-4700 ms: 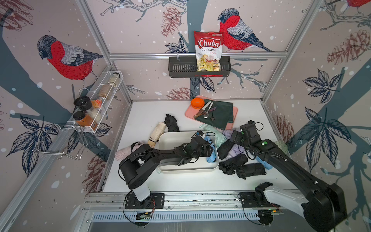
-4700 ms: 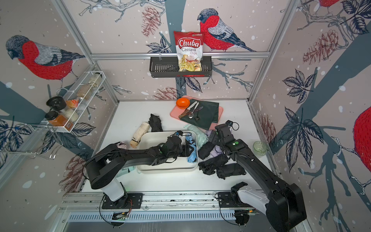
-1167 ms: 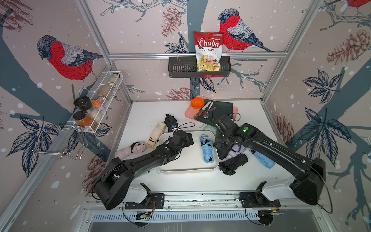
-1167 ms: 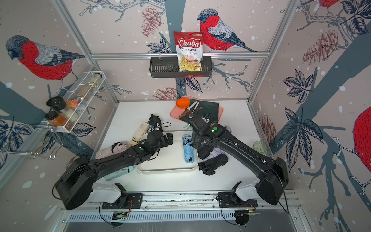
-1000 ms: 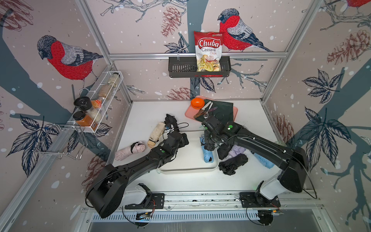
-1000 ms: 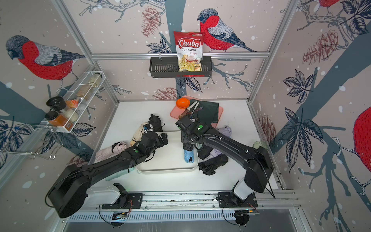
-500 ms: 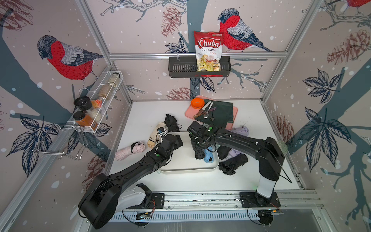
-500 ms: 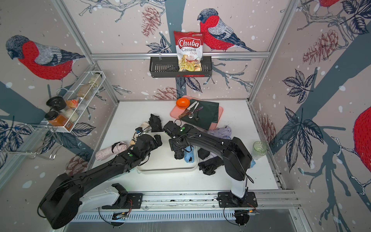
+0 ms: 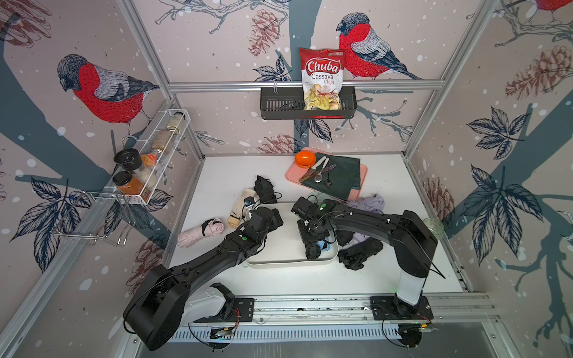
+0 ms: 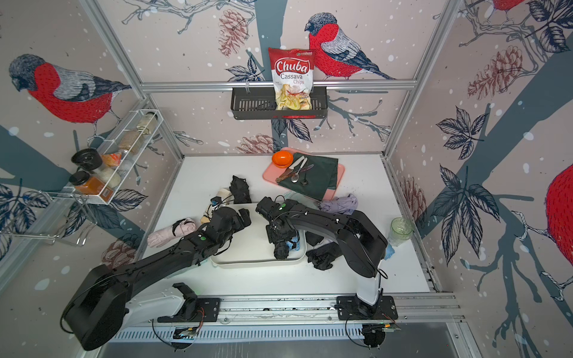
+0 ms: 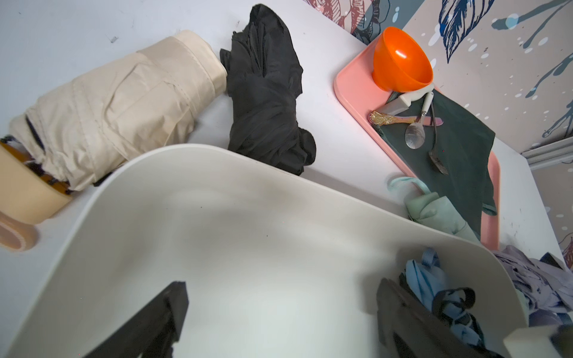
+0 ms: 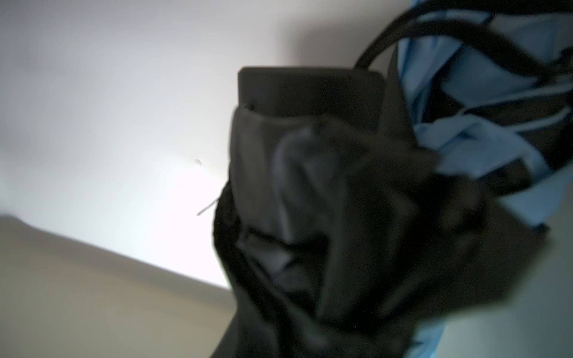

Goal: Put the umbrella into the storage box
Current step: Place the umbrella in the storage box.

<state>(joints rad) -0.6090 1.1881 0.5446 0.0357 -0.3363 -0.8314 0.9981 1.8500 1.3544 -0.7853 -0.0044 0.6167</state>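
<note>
While the right gripper (image 9: 311, 231) clamps the black umbrella (image 9: 312, 249) around its middle, the bundle is down inside the storage box (image 9: 288, 262), just beside the blue umbrella (image 9: 324, 245) at the box's right end. It looks light, loose slippery fabric over a stiff core, so a hold across the firm middle seems safest. The left gripper (image 11: 282, 288) gapes empty over the box's other half

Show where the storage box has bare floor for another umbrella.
Free: storage box floor from its left wall to the middle; table strip between box and front rail. Crowded: box's right end, blue umbrella beside black umbrella; umbrella pile right of it.
</note>
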